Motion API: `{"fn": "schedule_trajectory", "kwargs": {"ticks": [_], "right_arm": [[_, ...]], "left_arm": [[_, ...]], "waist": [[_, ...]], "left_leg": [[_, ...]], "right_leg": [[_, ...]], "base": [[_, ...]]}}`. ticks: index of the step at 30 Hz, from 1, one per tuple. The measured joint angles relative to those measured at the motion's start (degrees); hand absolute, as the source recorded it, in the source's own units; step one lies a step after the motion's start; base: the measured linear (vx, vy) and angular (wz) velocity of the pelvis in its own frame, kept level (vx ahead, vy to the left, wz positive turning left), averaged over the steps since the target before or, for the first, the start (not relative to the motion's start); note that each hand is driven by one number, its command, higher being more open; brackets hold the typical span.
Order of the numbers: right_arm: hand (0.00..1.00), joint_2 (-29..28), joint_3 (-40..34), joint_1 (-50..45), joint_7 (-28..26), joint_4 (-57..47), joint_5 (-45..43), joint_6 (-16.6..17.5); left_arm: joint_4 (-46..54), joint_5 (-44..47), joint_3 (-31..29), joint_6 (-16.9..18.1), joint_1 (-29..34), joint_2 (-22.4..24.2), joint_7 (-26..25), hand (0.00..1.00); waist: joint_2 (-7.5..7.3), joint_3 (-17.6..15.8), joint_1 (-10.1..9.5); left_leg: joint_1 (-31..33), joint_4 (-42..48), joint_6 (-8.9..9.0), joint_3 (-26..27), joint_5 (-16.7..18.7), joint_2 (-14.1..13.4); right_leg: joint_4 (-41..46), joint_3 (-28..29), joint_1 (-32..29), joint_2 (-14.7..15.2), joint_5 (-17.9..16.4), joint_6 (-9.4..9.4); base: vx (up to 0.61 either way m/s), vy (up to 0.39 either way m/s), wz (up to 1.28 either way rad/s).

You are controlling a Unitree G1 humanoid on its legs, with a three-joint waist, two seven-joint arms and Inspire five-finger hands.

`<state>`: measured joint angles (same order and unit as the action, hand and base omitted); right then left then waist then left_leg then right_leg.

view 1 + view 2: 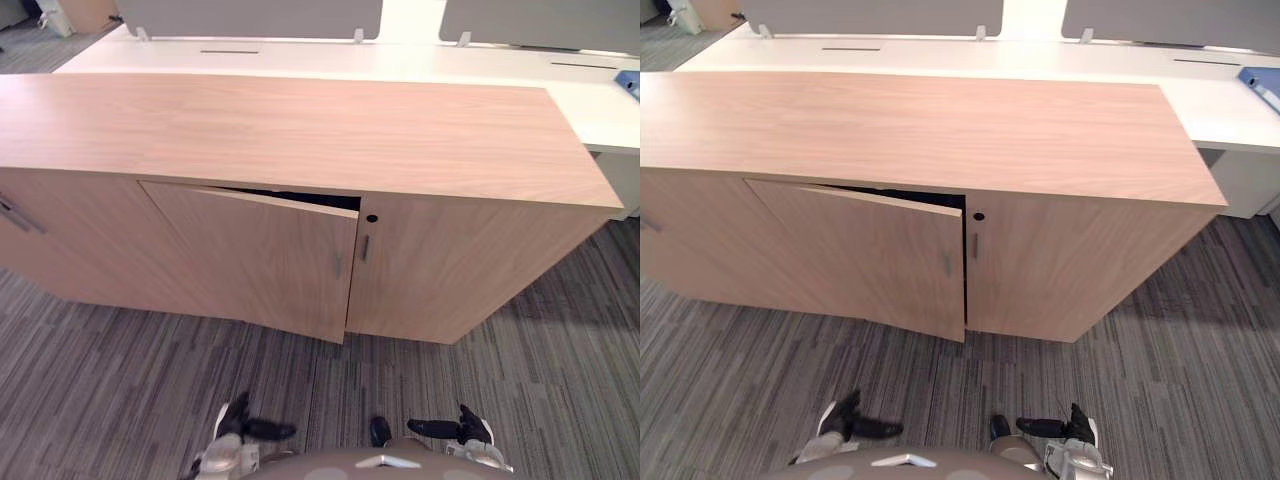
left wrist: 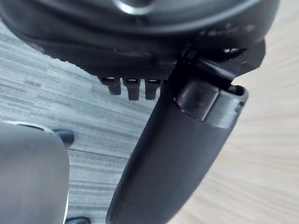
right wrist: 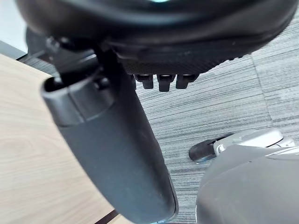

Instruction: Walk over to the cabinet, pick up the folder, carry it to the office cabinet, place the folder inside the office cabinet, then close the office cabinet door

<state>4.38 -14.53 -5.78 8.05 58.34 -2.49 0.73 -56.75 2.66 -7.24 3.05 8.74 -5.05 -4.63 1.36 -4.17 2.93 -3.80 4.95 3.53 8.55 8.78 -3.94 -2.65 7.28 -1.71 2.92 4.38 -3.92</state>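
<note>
A low wooden office cabinet (image 1: 300, 130) stands right in front of me. Its middle door (image 1: 260, 250) hangs ajar, the handle edge swung out towards me, with a dark gap along the top; the inside is hidden. A blue folder-like thing (image 1: 630, 82) lies on the white desk behind, at the far right edge. My left hand (image 1: 240, 425) and right hand (image 1: 465, 427) hang low in front of me, well short of the cabinet. In the wrist views both the left hand (image 2: 177, 154) and the right hand (image 3: 117, 154) are relaxed and hold nothing.
The neighbouring door (image 1: 450, 260) to the right is closed, with a small handle (image 1: 365, 247) and a keyhole (image 1: 372, 218). A long white desk (image 1: 400, 60) with grey screens (image 1: 250, 15) runs behind the cabinet. Striped grey carpet (image 1: 150, 380) lies between me and the cabinet.
</note>
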Motion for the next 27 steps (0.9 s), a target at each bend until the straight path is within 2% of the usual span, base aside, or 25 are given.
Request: {"fn": "schedule_trajectory", "kwargs": {"ticks": [6,9,16,27], "right_arm": [[1.0,0.35,-0.12,-0.09,-0.07,1.32,-0.46,-0.15],[1.0,0.24,0.0,0.19,-0.31,1.71,-0.44,-0.14],[1.0,-0.16,0.32,1.67,-0.66,3.63,-0.36,-0.13],[1.0,0.07,0.36,1.63,-0.67,3.81,-0.36,-0.58]], "left_arm": [[-3.19,0.01,-2.4,-0.02,-0.42,-0.09,0.32,1.0],[-3.22,0.01,-3.28,-0.04,-0.77,-0.11,0.56,1.0],[-3.3,0.07,-3.68,-0.03,-1.0,-0.15,0.86,1.0],[-4.16,0.08,-4.46,-0.05,-1.11,-0.18,0.88,1.0]], "waist": [[0.49,0.62,-0.26],[-0.11,0.6,-1.21],[-0.84,0.72,-1.59],[-1.04,0.74,-2.38]], "left_leg": [[-1.38,-1.53,-0.65,0.12,-0.55,-0.18],[-1.9,-1.8,-0.66,0.37,-0.54,-0.37],[-3.75,-1.73,-1.11,0.18,-0.12,0.03],[-3.94,-0.98,-1.07,-0.4,0.01,-0.1]], "right_leg": [[-1.6,1.67,0.07,-1.09,1.15,0.15],[-1.8,2.57,0.05,-1.57,1.2,0.21],[-2.32,2.51,1.93,-1.18,1.28,0.26],[-2.9,1.96,2.59,-1.08,1.84,0.18]], "base": [[0.06,-0.004,-0.19],[0.07,-0.01,-0.18],[0.01,0.02,-0.04],[-0.04,-0.001,0.02]]}}
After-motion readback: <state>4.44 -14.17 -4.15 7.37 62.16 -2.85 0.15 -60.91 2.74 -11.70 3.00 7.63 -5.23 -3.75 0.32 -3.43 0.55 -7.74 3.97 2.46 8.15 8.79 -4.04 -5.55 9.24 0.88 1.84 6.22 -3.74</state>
